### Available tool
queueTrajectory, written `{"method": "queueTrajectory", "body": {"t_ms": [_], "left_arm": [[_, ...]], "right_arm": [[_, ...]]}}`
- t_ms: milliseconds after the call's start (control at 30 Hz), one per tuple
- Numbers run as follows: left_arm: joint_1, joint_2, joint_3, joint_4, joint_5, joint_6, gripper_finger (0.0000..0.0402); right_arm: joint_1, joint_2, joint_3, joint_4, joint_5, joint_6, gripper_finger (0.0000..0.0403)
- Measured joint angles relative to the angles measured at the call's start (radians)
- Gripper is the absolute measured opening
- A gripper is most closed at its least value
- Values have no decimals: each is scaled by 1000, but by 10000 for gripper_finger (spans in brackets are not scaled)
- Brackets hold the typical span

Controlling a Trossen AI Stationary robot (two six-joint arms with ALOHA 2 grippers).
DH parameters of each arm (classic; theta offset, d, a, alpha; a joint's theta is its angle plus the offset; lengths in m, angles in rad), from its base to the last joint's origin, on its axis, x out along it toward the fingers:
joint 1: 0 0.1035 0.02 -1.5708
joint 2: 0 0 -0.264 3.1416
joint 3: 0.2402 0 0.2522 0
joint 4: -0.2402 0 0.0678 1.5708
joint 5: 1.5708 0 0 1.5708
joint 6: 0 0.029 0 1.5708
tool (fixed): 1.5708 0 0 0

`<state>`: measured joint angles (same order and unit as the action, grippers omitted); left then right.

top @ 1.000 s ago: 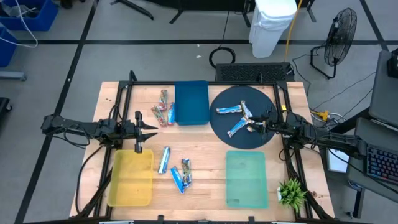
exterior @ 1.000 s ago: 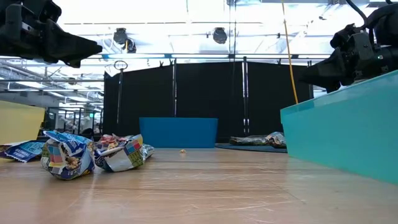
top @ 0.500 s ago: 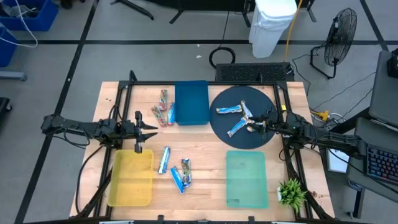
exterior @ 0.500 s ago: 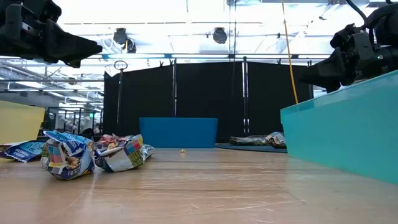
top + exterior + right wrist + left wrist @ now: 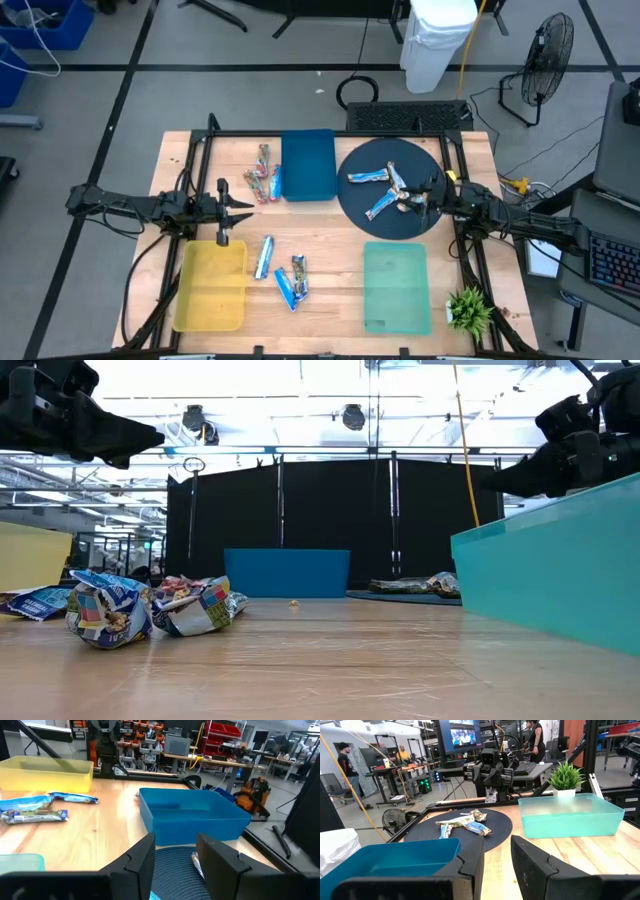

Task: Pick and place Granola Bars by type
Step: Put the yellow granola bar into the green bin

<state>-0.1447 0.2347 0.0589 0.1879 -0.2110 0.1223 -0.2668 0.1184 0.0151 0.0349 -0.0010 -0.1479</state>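
While shiny, blue-white Granola Bars (image 5: pixel 384 190) crowd the dark mat (image 5: pixel 352 200)

High view — directly overhead, taking in the whole table (image 5: pixel 330 300) and both arms. Low view — at tabletop height, close to the wood, looking level across to the blue tray (image 5: pixel 287 572) and the room beyond. Left wrist view: looks ahead past the left gripper (image 5: pixel 496 855), over the round dark mat (image 5: pixel 470 827) toward the right arm. Right wrist view: looks ahead past the right gripper (image 5: pixel 175 852), over the same blue tray toward the yellow tray (image 5: pixel 47 774). All four views share the blue tray.
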Motion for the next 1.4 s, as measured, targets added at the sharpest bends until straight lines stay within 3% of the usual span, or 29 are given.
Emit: {"method": "queueTrajectory", "body": {"t_ms": [300,800,967,1067,1200,1400], "left_arm": [[0,0,0,0,0,0,102],[0,0,0,0,0,0,102],[0,0,0,0,0,0,102],[0,0,0,0,0,0,102],[0,0,0,0,0,0,102],[0,0,0,0,0,0,102]], "right_arm": [[0,0,0,2,0,0,134],[0,0,0,53,-1,440,135],[0,2,0,115,25,410,134],[0,10,0,111,25,389,111],[0,58,43,48,32,383,20],[0,236,240,-247,166,390,1]]}}
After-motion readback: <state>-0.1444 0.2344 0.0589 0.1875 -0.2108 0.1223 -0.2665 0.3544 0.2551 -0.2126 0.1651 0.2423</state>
